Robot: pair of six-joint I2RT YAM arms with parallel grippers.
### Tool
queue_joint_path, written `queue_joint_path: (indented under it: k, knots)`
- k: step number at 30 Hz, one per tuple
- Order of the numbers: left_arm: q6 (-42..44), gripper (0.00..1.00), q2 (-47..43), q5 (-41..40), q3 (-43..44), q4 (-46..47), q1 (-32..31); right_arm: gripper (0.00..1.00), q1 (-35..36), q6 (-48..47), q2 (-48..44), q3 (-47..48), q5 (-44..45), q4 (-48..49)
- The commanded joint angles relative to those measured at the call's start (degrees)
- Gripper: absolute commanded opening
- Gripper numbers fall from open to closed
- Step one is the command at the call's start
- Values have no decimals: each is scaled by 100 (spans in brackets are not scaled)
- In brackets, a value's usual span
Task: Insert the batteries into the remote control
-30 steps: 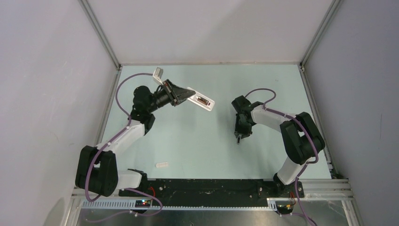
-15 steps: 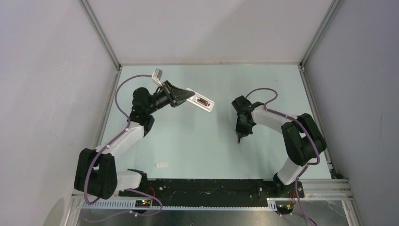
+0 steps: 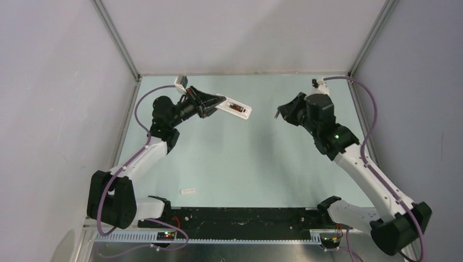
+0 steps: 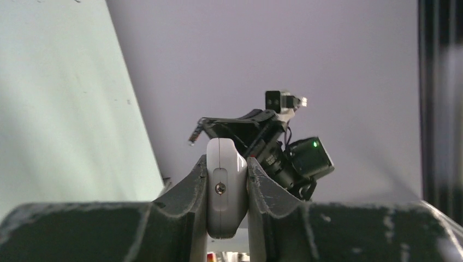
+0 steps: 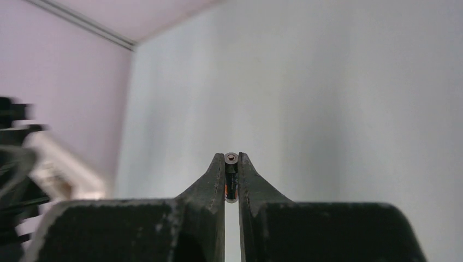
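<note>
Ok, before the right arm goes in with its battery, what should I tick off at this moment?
1. The battery is pinched in the right gripper: ok.
2. The remote control is clamped in the left gripper, lifted off the table: ok.
3. The recess is uncovered and faces up: ok.
4. What already sits in the recess: one battery.
5. Battery lined up with the recess: not ok, a clear gap lies between them.
6. The cover strip is out of the way on the table: ok.

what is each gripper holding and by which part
Left gripper clamps the remote control by one end. Right gripper pinches a battery by its sides, with one end cap showing.
</note>
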Motion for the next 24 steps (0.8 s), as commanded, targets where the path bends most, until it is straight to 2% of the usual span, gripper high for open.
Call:
queue_joint_path:
  k: [1, 5, 10, 13, 19, 24]
  knots:
    - [-1033, 0, 71, 91, 384, 250, -122, 5, 354, -348, -448, 183, 224, 1785]
    - [-1630, 0, 163, 327, 417, 245, -203, 6, 558, -882, -491, 309, -233, 3015]
    - [-2218, 0, 323, 863, 400, 243, -248, 3, 640, -1551, -376, 347, -1726, 4047]
    - [-2347, 0, 397, 1175, 411, 249, -263, 1, 708, -1998, -298, 347, -2603, 4243]
    - [-2272, 0, 568, 1885, 528, 250, -311, 0, 917, -3239, -310, 287, -4001, 3854]
    - [-2203, 0, 538, 2182, 458, 249, -340, 0, 996, -3731, -396, 48, -4296, 4025]
